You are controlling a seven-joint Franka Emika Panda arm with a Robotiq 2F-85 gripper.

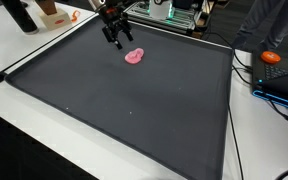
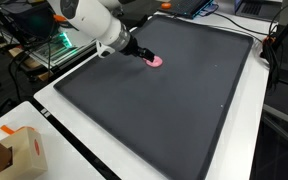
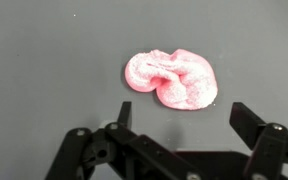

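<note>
A crumpled pink, sugar-dusted soft thing [image 3: 172,79] lies on the dark grey mat [image 3: 44,60]. In both exterior views it sits near the mat's far side [image 1: 135,56] [image 2: 155,61]. My gripper [image 3: 184,118] hovers just beside it, open, with nothing between its black fingers [image 3: 246,117]. In an exterior view the gripper [image 1: 115,38] hangs just left of and above the pink thing; in an exterior view the white arm [image 2: 92,20] reaches down to it, and the gripper [image 2: 144,55] partly covers the pink thing.
The mat [image 1: 134,110] covers most of a white table [image 1: 14,45]. An orange object [image 1: 271,58] and cables lie at the right. A cardboard box [image 2: 22,152] stands near a table corner. Equipment with green lights [image 2: 59,45] stands beyond the mat's edge.
</note>
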